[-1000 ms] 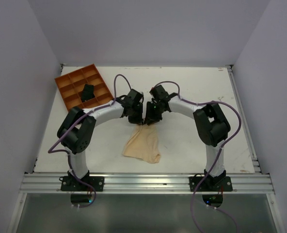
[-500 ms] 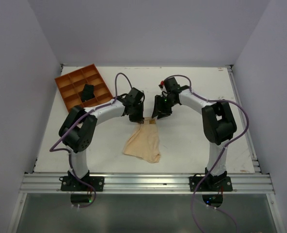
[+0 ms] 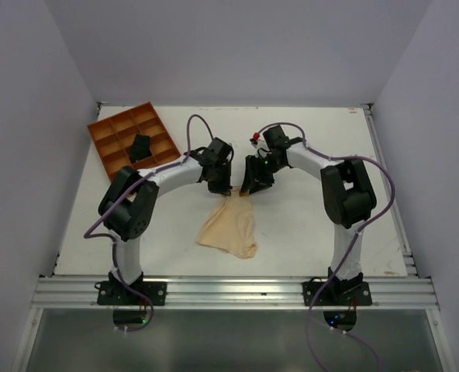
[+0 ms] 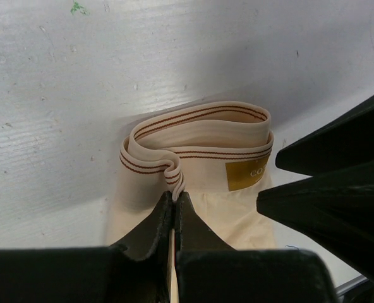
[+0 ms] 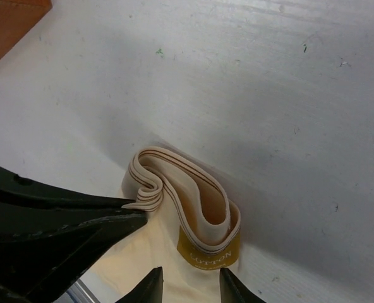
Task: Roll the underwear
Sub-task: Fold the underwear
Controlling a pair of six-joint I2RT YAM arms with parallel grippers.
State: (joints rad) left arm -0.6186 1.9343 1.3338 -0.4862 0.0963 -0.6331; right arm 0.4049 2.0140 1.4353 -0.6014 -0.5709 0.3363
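The underwear (image 3: 229,229) is pale beige and lies crumpled on the white table, its striped waistband (image 4: 199,123) standing up in a loop at the far end. My left gripper (image 3: 224,188) is shut on a bunched fold of that waistband (image 4: 175,189). My right gripper (image 3: 250,187) hovers just to the right of it, open. Its two fingertips (image 5: 152,285) stand apart over the fabric near the gold "COTTON" label (image 5: 209,252), gripping nothing. In the right wrist view the left gripper's fingers (image 5: 67,221) pinch the waistband fold (image 5: 143,196).
An orange compartment tray (image 3: 105,151) sits at the back left with a small black bundle (image 3: 140,147) in one cell. Grey walls close in the table on three sides. A metal rail (image 3: 229,291) runs along the near edge.
The right gripper has opened, let go of the waistband and drawn a little right of the left gripper. The left gripper keeps its hold; the waistband's far end now stands in a narrower loop.
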